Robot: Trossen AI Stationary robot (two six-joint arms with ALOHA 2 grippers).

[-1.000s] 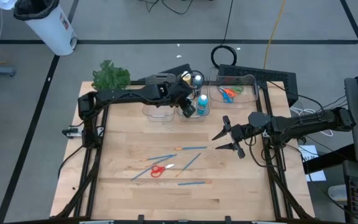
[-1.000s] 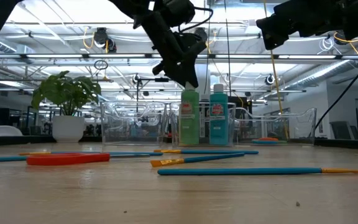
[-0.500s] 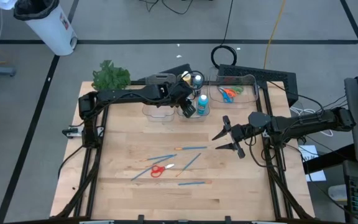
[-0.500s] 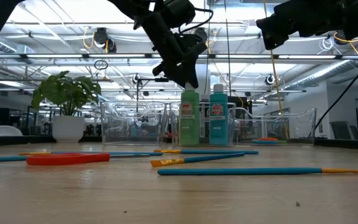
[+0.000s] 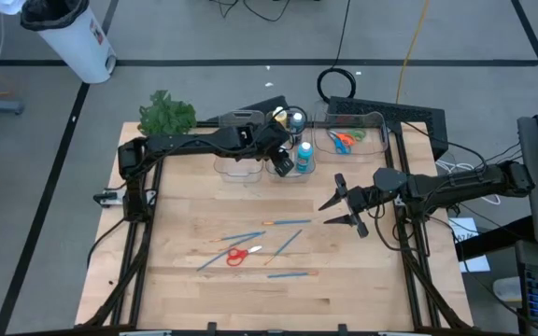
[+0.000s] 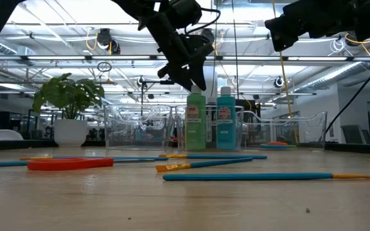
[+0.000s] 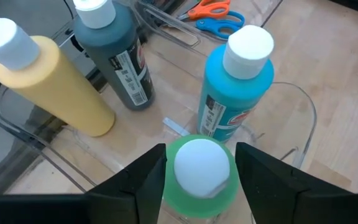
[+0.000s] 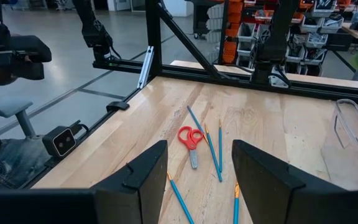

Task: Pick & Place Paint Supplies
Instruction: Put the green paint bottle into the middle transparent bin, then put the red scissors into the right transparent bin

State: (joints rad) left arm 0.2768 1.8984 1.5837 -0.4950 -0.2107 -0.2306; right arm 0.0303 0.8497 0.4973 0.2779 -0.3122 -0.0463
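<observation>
Left hand (image 7: 197, 180) sits over the middle bin (image 5: 288, 168) at the back of the desk (image 5: 185, 280), fingers (image 7: 135, 186) spread either side of the green bottle's (image 7: 201, 171) white cap w/ small gaps showing both sides, so released, not clamping it. In the low view that hand (image 6: 194, 80) hangs just above the cap.

Count of paint bottles: 4, all white-capped. Green one and blue one (image 7: 235, 93) stand upright side by side in the middle bin; low view shows both (image 6: 196, 128) (image 6: 225, 127) standing straight. A dark teal bottle (image 7: 114, 56) and a yellow bottle (image 7: 48, 81) are behind them; can't tell for sure which bin wall they're inside.

Scissors: 4 seen. Orange pair, blue pair and green pair lie together in the right-hand bin (image 5: 358, 135); red pair (image 5: 236, 255) lies loose on the desk front-centre.

Brushes: approx 5 thin blue ones w/ orange tips scattered round the red scissors, e.g. one nearest the front edge (image 5: 292, 273), one angled (image 5: 288, 243), one farther back (image 5: 288, 222).

Right hand (image 5: 330, 213) hovers mid-desk right of the brushes, jaws parted, empty.

Plant (image 5: 166, 112) at back-left corner.
</observation>
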